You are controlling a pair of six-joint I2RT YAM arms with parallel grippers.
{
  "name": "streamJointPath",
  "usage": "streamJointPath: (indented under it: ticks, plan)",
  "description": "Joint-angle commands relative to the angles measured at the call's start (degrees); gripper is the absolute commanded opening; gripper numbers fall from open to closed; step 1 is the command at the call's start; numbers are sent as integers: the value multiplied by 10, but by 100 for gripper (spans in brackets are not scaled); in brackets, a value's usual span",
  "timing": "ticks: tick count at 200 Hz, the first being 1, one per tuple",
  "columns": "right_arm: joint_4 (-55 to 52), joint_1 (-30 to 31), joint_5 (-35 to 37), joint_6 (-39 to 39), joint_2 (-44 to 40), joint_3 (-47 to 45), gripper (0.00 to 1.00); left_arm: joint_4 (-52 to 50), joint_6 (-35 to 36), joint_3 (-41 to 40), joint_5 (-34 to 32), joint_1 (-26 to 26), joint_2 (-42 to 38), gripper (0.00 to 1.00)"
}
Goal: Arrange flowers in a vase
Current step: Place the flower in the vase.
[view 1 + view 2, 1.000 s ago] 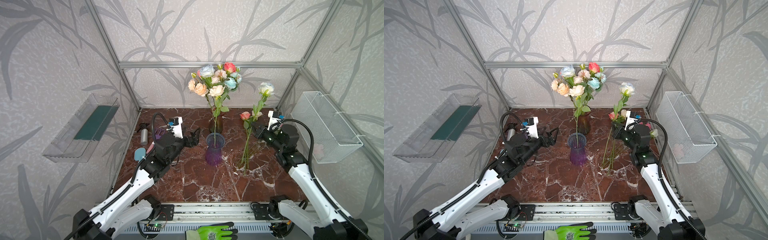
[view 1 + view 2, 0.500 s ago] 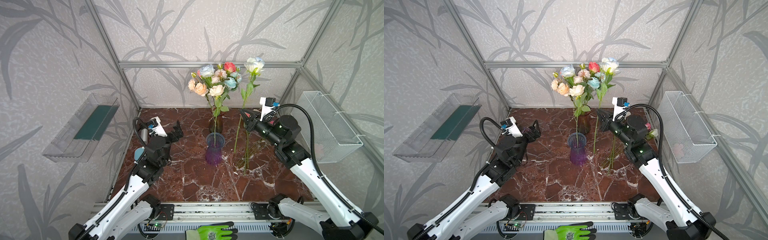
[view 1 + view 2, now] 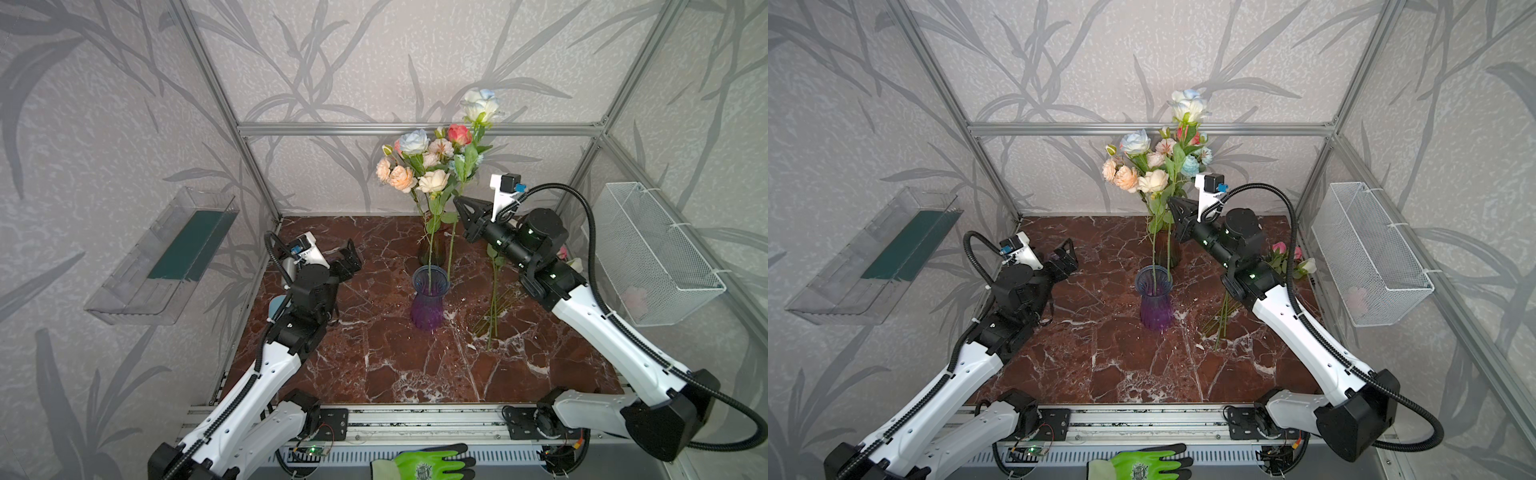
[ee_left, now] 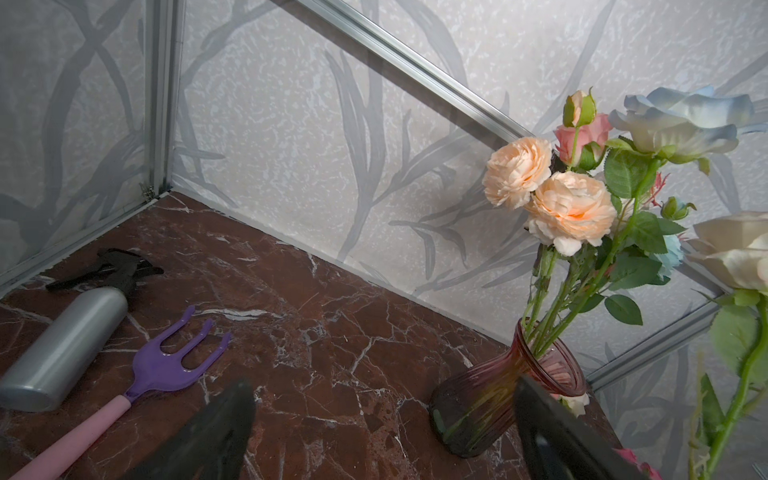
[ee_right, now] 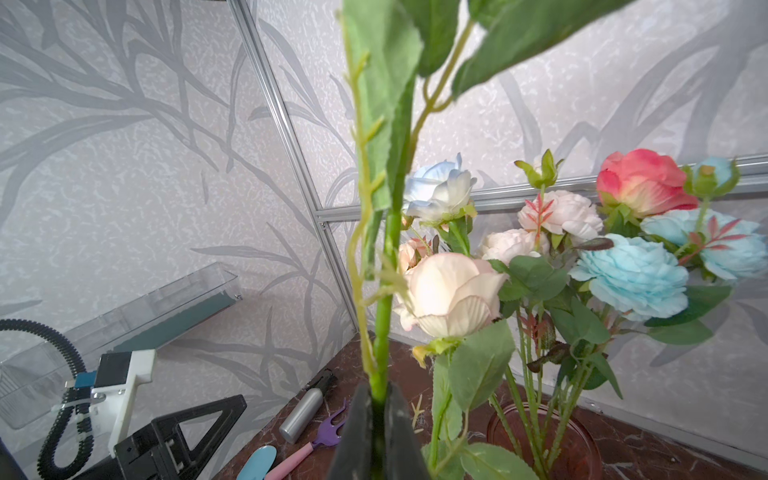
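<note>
Rose stem [image 5: 382, 332] — in right end effector [image 5: 378, 390]

Two vases [image 3: 428, 309], one spray bottle [image 4: 62, 336], one rake [image 4: 174, 365], one glove [image 3: 432, 463].

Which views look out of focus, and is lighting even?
Right wrist view: the stem held in the right gripper and its leaves blur near the lens, bouquet behind is sharp. Left wrist view: the left gripper is dark and soft. Both top views: sharp, evenly lit.
</note>
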Motion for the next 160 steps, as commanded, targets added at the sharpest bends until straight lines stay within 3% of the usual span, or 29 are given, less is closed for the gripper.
streamJointPath:
  ticks: [1, 29, 70, 118, 160]
  plan:
    - [76, 5, -9, -11, 11, 0, 0, 2, -23, 3, 22, 3, 4, 97]
    - [146, 16, 1, -29, 23, -40, 0, 5, -28, 4, 41, 4, 9, 97]
    - [160, 31, 7, -41, 13, -109, 1, 7, -30, 3, 44, 5, 5, 96]
    - [189, 75, 52, -52, -46, -240, 9, 24, -37, -2, 76, 5, 14, 96]
    - [149, 82, 53, -36, -84, -273, 20, 35, -44, -3, 102, 5, 21, 96]
